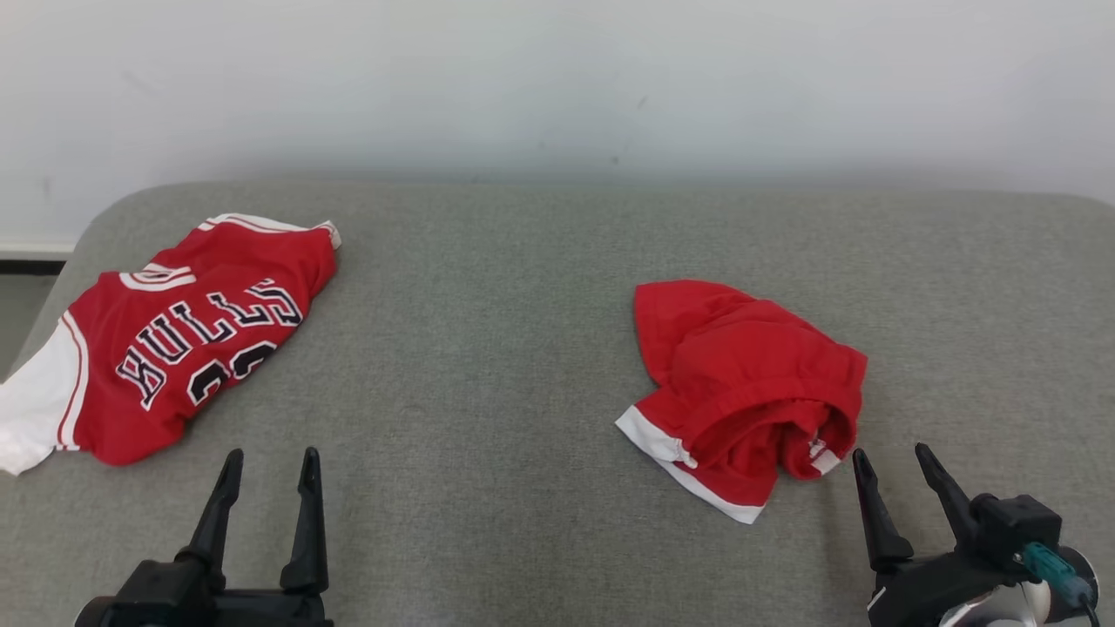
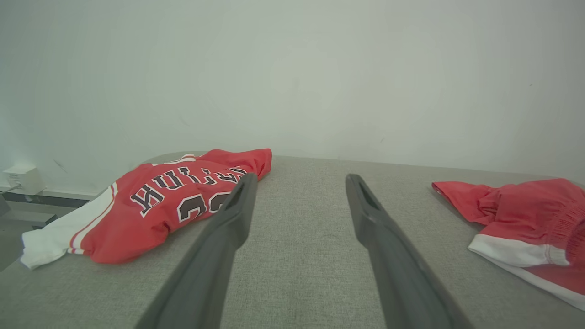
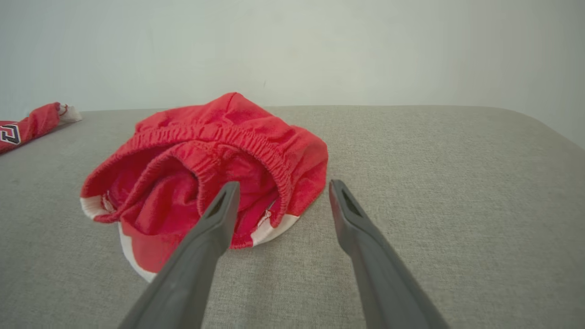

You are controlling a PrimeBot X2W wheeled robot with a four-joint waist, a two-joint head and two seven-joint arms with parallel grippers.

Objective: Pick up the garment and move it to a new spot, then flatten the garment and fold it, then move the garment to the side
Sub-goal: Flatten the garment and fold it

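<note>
Far left: jersey (image 1: 183,340) laid roughly folded at edge of grey padded surface (image 1: 523,261), judged already set aside. Near left: left gripper (image 1: 271,455) held spread, empty. Right of centre: red shorts (image 1: 749,383) left crumpled, judged task garment. Near right: right gripper (image 1: 890,451) held spread, empty, just beside shorts, poised for pickup.

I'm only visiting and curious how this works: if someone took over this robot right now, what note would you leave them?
Left gripper: open, empty, over the grey cushion.
Right gripper: open, empty, just short of the shorts.
The shorts are red and crumpled in a heap, right of middle. A red jersey lies at the cushion's left edge.
Done: nothing in hand; the shorts are neither flattened nor folded.
Left: probably the shorts come next: pick up, move, flatten, fold, set aside.
</note>
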